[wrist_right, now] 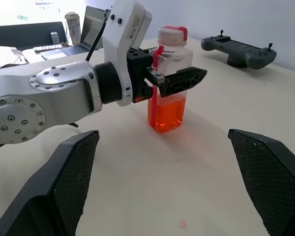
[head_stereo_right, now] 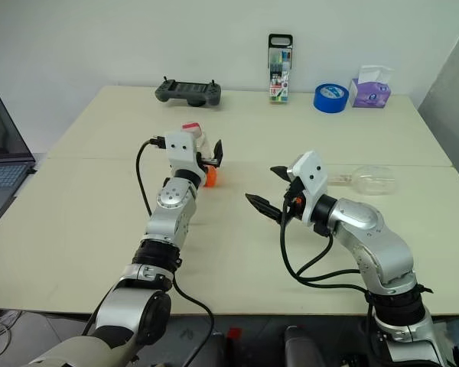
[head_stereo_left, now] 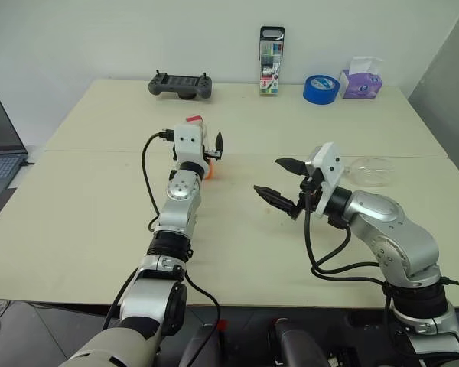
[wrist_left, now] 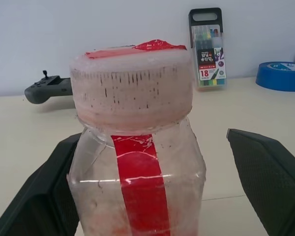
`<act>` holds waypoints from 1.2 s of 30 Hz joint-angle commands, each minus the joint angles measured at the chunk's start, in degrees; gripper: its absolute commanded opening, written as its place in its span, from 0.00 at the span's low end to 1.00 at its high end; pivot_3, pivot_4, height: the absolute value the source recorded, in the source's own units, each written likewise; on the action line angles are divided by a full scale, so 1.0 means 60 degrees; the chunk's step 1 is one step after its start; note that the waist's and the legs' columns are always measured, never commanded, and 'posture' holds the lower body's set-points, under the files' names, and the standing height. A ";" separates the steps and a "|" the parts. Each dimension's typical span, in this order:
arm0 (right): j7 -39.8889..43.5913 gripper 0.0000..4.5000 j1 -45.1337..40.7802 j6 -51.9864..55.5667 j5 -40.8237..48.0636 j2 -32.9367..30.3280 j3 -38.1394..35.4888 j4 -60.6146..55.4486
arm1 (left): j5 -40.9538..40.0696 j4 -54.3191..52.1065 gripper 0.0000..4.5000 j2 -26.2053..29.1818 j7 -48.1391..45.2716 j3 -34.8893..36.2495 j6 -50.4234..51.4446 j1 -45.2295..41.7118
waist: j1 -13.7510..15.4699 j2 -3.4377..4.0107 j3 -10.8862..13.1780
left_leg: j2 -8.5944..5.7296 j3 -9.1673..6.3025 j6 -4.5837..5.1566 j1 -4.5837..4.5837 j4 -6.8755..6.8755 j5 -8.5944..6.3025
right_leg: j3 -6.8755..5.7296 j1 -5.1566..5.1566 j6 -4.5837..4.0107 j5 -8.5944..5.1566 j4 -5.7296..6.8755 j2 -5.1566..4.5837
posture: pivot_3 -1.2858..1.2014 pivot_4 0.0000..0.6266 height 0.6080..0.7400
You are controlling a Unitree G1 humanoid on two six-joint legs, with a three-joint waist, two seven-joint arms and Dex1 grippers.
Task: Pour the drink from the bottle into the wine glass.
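Nearest, the right hand [head_stereo_left: 284, 186] hangs over the table [head_stereo_left: 84, 229] with fingers wide apart, holding nothing. Beyond, at its ten o'clock, the left hand [wrist_right: 160, 78] straddles the bottle [wrist_right: 168, 88], fingers apart either side; contact is unclear. Orange drink [wrist_right: 166, 112] fills its lower part. At three o'clock the wine glass [head_stereo_right: 367, 180] lies sideways, its stem partly hidden

You're facing a pale cream table [head_stereo_left: 84, 229] — two tops pushed together, a seam running across — set against a plain white wall [head_stereo_left: 99, 38]. A grey wall [head_stereo_left: 451, 76] stands at the right, a dark floor [head_stereo_left: 8, 336] shows below the near edge, and the light is even.
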 commanded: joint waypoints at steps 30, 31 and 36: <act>-0.3023 1.00 -0.1656 0.3415 0.0226 0.0358 -0.1322 -0.2100 | -0.2493 -0.4371 0.43 0.1358 -0.7260 -0.1576 0.1866 0.1107 | -0.0032 0.0011 0.0005 | 0.0008 -0.0004 -0.0023 -0.0111 0.0011 0.0019 | 0.0003 -0.0135 -0.0006 0.0002 0.0066 -0.0024 | 0.52 0.24 1.00; -0.3082 1.00 -0.1652 0.3558 0.0317 0.0467 -0.1337 -0.2206 | -0.2483 -0.4451 0.43 0.1336 -0.7287 -0.1622 0.1891 0.1155 | -0.0031 0.0011 0.0005 | 0.0007 -0.0003 -0.0023 -0.0110 0.0015 0.0019 | 0.0005 -0.0132 -0.0006 0.0002 0.0069 -0.0024 | 0.52 0.24 1.00; -0.3161 1.00 -0.1560 0.4238 0.0939 0.0857 -0.1176 -0.2871 | -0.2489 -0.4585 0.43 0.0943 -0.7336 -0.1862 0.1967 0.1258 | -0.0033 0.0011 0.0005 | 0.0001 0.0003 -0.0019 -0.0105 0.0020 0.0022 | 0.0008 -0.0126 -0.0006 0.0002 0.0069 -0.0018 | 0.52 0.24 1.00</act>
